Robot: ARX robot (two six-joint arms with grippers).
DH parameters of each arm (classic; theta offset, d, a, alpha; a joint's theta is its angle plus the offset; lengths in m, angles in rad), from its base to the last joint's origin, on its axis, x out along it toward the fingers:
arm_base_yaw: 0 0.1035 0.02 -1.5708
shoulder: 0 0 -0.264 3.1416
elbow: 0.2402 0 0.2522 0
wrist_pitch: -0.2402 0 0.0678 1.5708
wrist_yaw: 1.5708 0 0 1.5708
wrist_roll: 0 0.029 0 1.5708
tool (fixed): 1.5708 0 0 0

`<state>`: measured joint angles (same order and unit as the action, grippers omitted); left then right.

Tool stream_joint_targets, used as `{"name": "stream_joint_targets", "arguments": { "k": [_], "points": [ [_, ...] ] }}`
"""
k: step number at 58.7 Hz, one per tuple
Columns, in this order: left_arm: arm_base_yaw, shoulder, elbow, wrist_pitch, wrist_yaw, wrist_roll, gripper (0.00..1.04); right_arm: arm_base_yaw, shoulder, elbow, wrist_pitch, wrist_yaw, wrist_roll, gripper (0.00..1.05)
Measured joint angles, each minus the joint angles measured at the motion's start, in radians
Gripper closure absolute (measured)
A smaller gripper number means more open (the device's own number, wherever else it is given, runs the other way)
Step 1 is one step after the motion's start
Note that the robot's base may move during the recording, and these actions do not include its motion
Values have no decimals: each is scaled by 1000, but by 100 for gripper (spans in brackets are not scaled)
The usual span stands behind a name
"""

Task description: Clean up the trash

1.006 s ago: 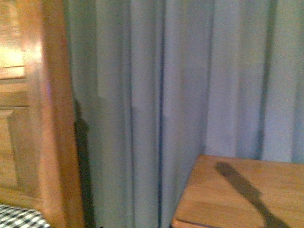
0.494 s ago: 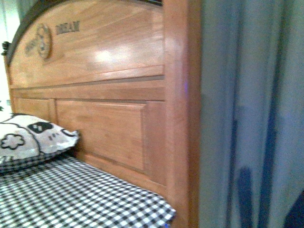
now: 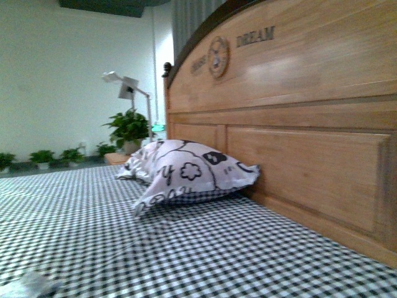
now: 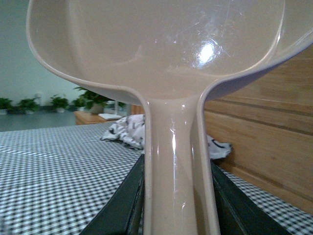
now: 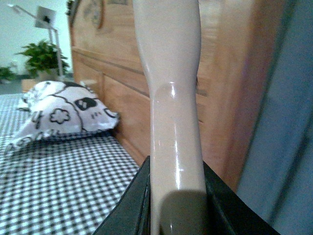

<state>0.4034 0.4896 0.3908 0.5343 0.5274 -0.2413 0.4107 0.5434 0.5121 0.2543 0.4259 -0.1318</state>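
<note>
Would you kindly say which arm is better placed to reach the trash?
Probably left: the paper wad lies low on the front view's left side, and the left gripper grips the dustpan.

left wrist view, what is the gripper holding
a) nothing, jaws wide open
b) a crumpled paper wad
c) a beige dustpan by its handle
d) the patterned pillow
c, the dark jaws of the left gripper sit tight on both sides of the handle of the beige dustpan, and its scoop widens out beyond them.
</note>
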Motion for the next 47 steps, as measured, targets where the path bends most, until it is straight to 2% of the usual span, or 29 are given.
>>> {"name": "stream_joint_targets", "arguments": {
  "k": [20,23,27,32,39,47],
  "points": [
    [4,-3,0,0,-18,-5,77,5,7,0,0,-19,-2,84],
    [4,-3,3,-19,5,3,77,3,7,-1,0,0,-2,84],
    [-3,28,105,-327,51,110,77,0,5,-1,0,8,0,84],
    [-5,105,162,-523,70,230,77,0,3,-1,0,6,0,84],
    [-3,240,168,-550,111,416,77,0,-5,0,0,4,0,84],
    [11,414,237,-575,203,672,77,0,-4,0,0,1,0,84]
  ]
}}
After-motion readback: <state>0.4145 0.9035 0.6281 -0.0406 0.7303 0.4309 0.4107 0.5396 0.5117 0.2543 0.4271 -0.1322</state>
